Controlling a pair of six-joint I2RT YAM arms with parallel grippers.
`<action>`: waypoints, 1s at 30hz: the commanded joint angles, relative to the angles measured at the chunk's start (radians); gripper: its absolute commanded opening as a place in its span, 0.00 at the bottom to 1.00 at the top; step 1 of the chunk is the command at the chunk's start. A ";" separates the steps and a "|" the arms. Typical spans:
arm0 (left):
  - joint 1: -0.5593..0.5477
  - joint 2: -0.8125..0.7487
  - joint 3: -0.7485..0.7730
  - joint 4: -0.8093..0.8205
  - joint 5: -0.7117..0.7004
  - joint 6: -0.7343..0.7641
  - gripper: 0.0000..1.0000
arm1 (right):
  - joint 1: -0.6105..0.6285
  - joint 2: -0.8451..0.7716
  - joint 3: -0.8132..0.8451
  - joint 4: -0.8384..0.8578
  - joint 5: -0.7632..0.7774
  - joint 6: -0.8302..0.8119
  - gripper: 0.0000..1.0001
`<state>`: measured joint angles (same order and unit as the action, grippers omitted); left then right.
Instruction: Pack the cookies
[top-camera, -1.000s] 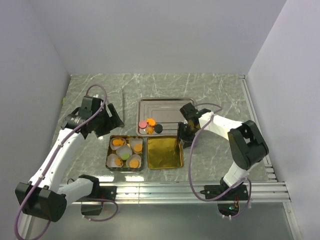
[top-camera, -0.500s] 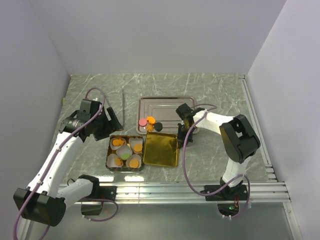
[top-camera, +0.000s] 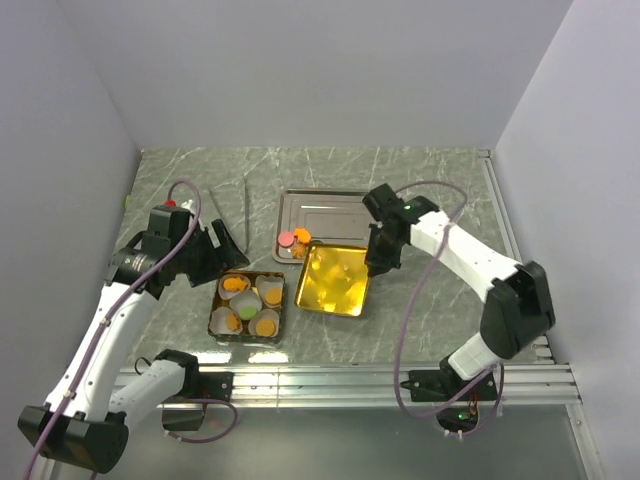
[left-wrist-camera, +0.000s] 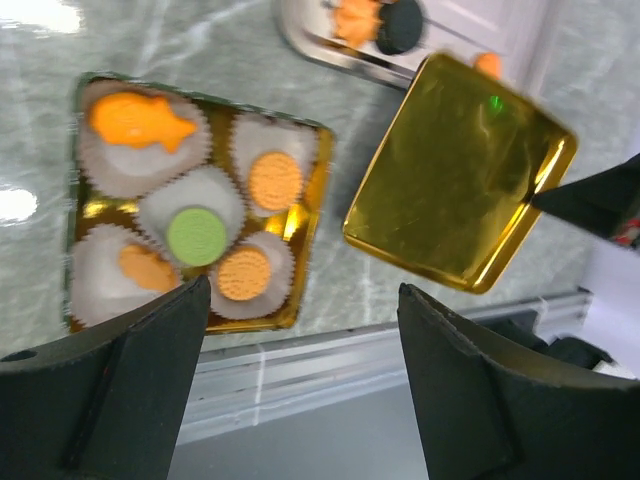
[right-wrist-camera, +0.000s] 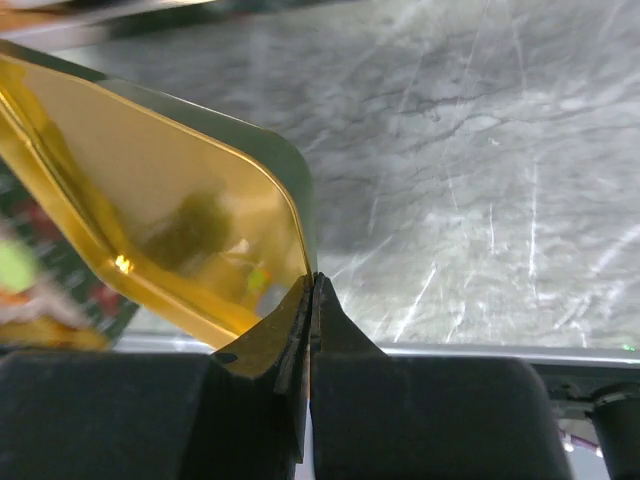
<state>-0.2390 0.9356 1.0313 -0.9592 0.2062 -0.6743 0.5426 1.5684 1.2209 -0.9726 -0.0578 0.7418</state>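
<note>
Right, status, big to small: grey marble table (top-camera: 430, 190), steel tray (top-camera: 330, 205) at back centre, gold lid (top-camera: 338, 282) in front of it, gold tin (left-wrist-camera: 98, 208) just left of the lid

Right gripper (right-wrist-camera: 312, 290): jaws pinched together on the lid's thin rim partway along its right side. Lid is tilted, shiny inside facing up, far edge over the tray's near rim. Can't tell whether its low edge touches the table

Left gripper (top-camera: 222, 248): jaws wide apart, holding nothing, hovering above the tin's back left corner

Tin holds five white paper cups (left-wrist-camera: 250, 135), one piece in each. Cookies (left-wrist-camera: 197, 236): four orange and one green sit in the cups; a pink one, a black one and a couple of orange are on the tray's near left corner, just beside the lid

Step, my read: lidding. Tin looks full, every cup taken, so the tray leftovers are probably spares

Next move needs: carry the lid left over the tin, level it, square the corners to the tin, lower straight down. The pinch is on an edge only, so the lid may swing or slip. Left arm is close to the tin, so a clash is possible

Writing: no brand, label or text readable on lid, tin or tray
</note>
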 joint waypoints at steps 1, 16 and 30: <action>0.001 -0.034 -0.020 0.075 0.109 0.012 0.81 | -0.006 -0.105 0.113 -0.113 0.044 -0.019 0.00; -0.066 0.037 -0.025 0.457 0.360 -0.128 0.81 | -0.018 -0.025 0.581 -0.241 -0.243 -0.153 0.00; -0.103 0.049 -0.048 0.830 0.571 -0.246 0.39 | -0.018 -0.074 0.543 -0.170 -0.313 -0.045 0.00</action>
<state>-0.3355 1.0058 0.9661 -0.2638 0.6796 -0.8932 0.5293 1.5444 1.7851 -1.1957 -0.3439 0.6514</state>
